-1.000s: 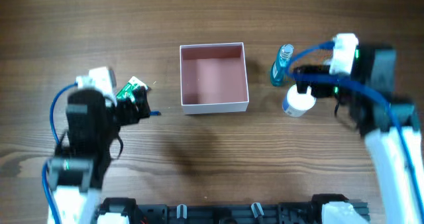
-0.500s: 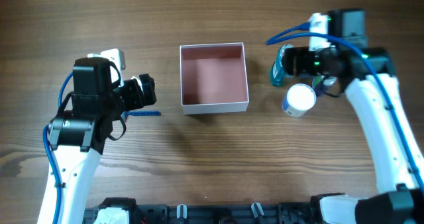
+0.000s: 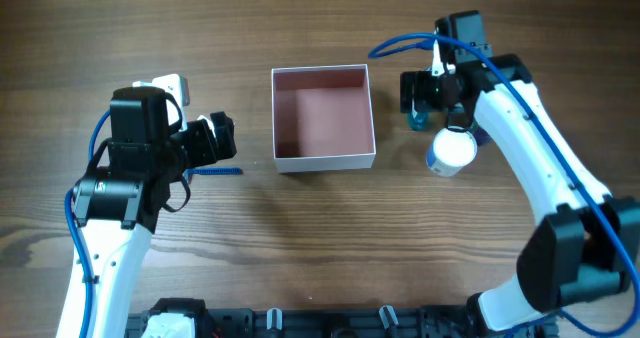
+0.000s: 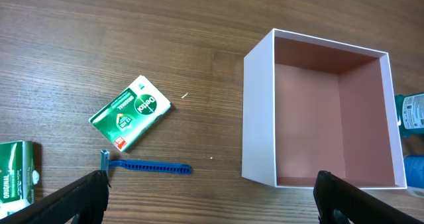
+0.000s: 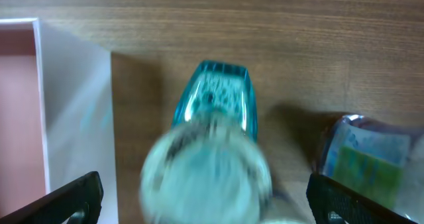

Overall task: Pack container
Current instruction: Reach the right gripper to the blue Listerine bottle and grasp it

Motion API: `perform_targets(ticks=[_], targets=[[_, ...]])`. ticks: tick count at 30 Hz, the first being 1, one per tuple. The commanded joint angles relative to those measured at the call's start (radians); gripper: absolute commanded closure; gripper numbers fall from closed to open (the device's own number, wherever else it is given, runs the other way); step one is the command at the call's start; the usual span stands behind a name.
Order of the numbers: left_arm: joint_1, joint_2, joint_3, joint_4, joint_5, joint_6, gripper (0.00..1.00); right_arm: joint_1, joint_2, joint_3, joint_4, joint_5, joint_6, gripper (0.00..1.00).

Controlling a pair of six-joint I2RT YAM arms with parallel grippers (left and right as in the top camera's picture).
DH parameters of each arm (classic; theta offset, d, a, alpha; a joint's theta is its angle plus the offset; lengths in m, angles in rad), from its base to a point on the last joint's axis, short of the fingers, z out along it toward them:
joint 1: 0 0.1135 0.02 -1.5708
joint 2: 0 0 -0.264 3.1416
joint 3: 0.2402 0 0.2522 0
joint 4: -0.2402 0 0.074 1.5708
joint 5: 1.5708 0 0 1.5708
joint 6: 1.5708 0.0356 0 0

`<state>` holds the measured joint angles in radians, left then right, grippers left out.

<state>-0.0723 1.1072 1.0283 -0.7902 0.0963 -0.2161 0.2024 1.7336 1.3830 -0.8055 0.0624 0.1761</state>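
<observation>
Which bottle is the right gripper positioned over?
The teal-blue bottle beside the container, centred under the right gripper; the white bottle sits off to one side.

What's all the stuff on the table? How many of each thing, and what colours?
container: 1, white outside and pink inside, middle of the table, nothing in it
teal bottle: 1, see-through blue-green, standing just right of the container
white bottle: 1, white, beside the teal bottle
green packets: 2, green, left of the container; the second is at the left edge of the left wrist view
blue razor: 1, blue, lying next to the packets
table: 1, brown wood
left gripper: 1, black, open, above the packets and razor
right gripper: 1, black, open, above the teal bottle
</observation>
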Motion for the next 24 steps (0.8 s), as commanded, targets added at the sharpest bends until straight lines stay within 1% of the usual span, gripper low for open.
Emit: perform_targets(ticks=[1,7,9,12,15,16,18,21,24], targets=[[-0.006,-0.002,0.018,-0.001,0.019,-0.009,0.00,0.000,0.044,0.023,0.043,0.035,0.062,0.00],[-0.006,-0.002,0.017,0.000,0.019,-0.009,0.00,0.000,0.056,0.022,0.098,0.034,0.116,0.02],[-0.006,-0.002,0.018,0.000,0.019,-0.008,0.00,0.000,0.056,0.022,0.100,0.035,0.116,0.06],[-0.006,-0.002,0.018,0.000,0.019,-0.008,0.00,-0.001,0.056,0.022,0.098,0.035,0.115,0.19],[-0.006,-0.002,0.017,0.000,0.019,-0.008,0.00,0.000,0.056,0.022,0.092,0.035,0.115,0.22],[-0.006,-0.002,0.017,0.000,0.018,-0.008,0.00,0.000,0.056,0.022,0.088,0.035,0.115,0.25],[-0.006,-0.002,0.018,0.000,0.018,-0.008,0.00,-0.001,0.056,0.022,0.085,0.035,0.116,0.34],[-0.006,-0.002,0.018,0.000,0.019,-0.008,0.00,-0.001,0.056,0.022,0.079,0.035,0.115,0.37],[-0.006,-0.002,0.017,0.000,0.019,-0.009,0.00,-0.001,0.056,0.022,0.071,0.035,0.115,0.48]])
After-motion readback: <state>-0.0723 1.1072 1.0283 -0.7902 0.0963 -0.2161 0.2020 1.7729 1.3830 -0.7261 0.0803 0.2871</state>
